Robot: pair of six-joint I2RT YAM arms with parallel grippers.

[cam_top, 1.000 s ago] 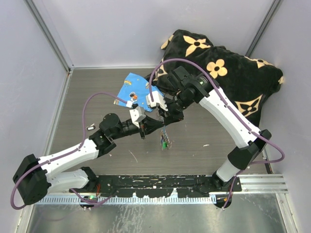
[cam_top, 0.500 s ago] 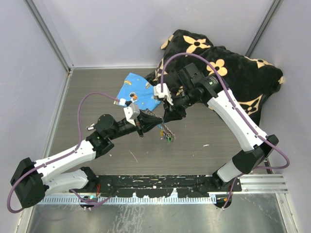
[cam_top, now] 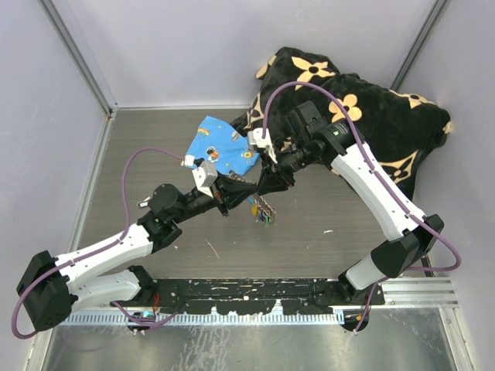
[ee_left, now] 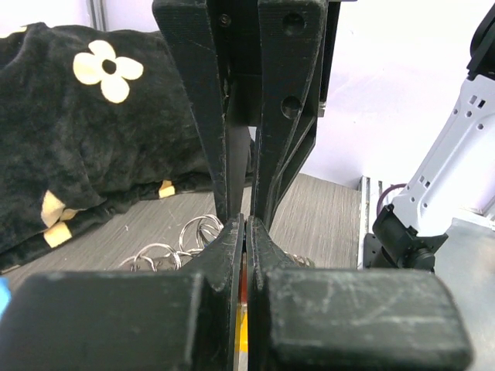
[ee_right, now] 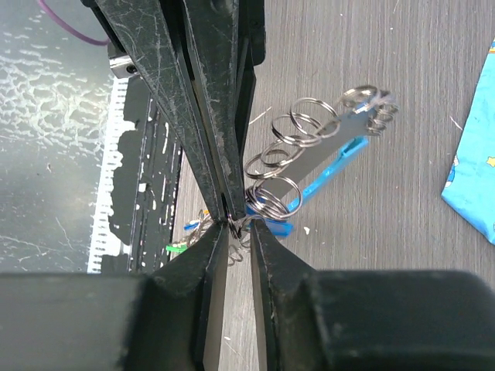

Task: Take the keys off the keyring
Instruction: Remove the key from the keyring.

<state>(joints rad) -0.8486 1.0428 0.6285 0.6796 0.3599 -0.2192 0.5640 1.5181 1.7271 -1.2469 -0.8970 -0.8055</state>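
Two robot arms meet tip to tip over the middle of the wood-grain tabletop (cam_top: 155, 147). The keyring (ee_right: 309, 151) is caught where they meet, roughly midway between the arms' bases and the back wall.

The left pincer (ee_left: 245, 232) is clamped fully together, with no gap between its black fingers (ee_left: 224, 255). In the right wrist view its tips come to a point on one of the silver rings at the end of the chain. A sliver of red and yellow shows low in the seam between its fingers.

The right pincer (ee_right: 240, 247) stands only narrowly parted, one finger on each side of that same ring. The tabletop shows through the slit between them. The pictures do not settle whether its fingers (ee_right: 271, 263) press on the metal.

From that point a string of linked rings, a flat metal tab and a short light-blue piece (ee_right: 332, 166) trail away above the wood. The keys (cam_top: 265, 214) hang as a small dark bunch just below the joined tips, with a speck of green at the lower end. It cannot be told whether the bunch touches the tabletop.

A blue printed cloth (cam_top: 220, 151) lies just behind the pincers. A black blanket with tan flowers (cam_top: 363, 116) is heaped in the far right corner.
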